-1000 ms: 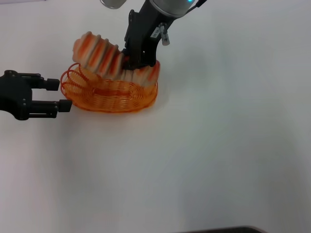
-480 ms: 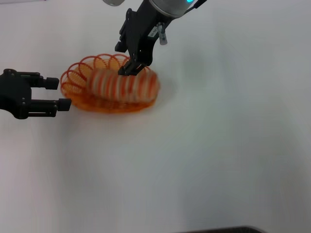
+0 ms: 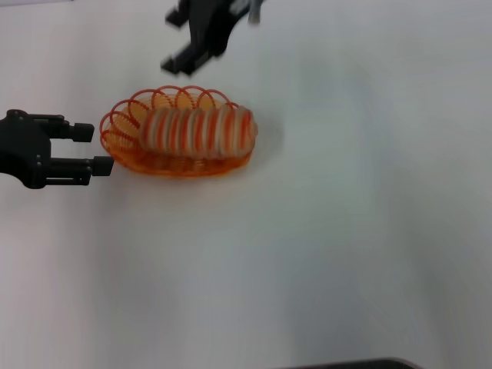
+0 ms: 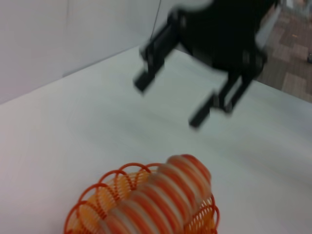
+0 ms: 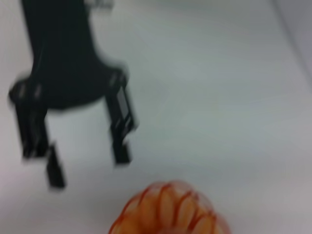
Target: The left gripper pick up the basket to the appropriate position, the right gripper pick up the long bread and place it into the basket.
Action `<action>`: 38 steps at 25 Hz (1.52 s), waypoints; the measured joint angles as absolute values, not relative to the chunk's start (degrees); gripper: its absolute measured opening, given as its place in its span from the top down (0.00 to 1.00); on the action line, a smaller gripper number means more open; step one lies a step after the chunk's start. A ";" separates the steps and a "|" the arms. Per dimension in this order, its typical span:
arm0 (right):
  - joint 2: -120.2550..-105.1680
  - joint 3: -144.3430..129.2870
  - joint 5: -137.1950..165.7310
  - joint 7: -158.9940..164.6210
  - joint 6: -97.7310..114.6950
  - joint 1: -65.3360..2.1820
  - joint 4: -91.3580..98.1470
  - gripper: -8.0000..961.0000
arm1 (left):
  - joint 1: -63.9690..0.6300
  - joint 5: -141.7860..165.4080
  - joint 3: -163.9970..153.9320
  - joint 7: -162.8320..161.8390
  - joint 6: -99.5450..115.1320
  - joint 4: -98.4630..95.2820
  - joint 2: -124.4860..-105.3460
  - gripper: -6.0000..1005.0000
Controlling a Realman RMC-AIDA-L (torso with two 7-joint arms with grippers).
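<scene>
Ridged tan long bread (image 3: 198, 131) with orange-red stripes fills the looped orange wire basket (image 3: 123, 127) on the white counter (image 3: 346, 231). Black right gripper (image 3: 186, 52) hovers beyond, fingers apart, empty; black left gripper (image 3: 98, 150) sits beside the basket's rim, fingers apart.

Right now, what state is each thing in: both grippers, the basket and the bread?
left gripper: open, empty, just beside the basket's end.
right gripper: open, empty, raised above and behind the basket.
basket: upright on the table, holding the bread.
long bread: lying lengthwise inside the basket, released.
</scene>
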State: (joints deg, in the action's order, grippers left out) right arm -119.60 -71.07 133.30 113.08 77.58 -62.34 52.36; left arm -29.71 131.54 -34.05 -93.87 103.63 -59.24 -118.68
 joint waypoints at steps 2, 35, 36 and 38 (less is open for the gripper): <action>-119.35 -65.23 130.65 111.00 78.12 -60.96 52.68 0.23 | -29.71 131.47 -34.03 -93.87 103.31 -59.24 -118.66 0.31; -119.53 -44.98 117.34 82.99 91.91 -22.90 50.77 0.11 | -28.89 131.65 -34.35 -91.21 97.44 -53.36 -119.13 0.31; -119.53 -45.02 117.35 82.62 91.51 -22.97 50.15 0.11 | -28.90 131.63 -34.28 -91.21 97.45 -53.35 -119.15 0.31; -119.53 -45.11 117.36 81.66 90.96 -23.07 49.23 0.10 | -28.94 131.61 -34.21 -91.21 97.44 -53.35 -119.15 0.31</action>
State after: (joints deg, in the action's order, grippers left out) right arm -119.53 -45.11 117.36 81.66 90.96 -23.07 49.23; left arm -28.94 131.61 -34.21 -91.21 97.44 -53.35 -119.15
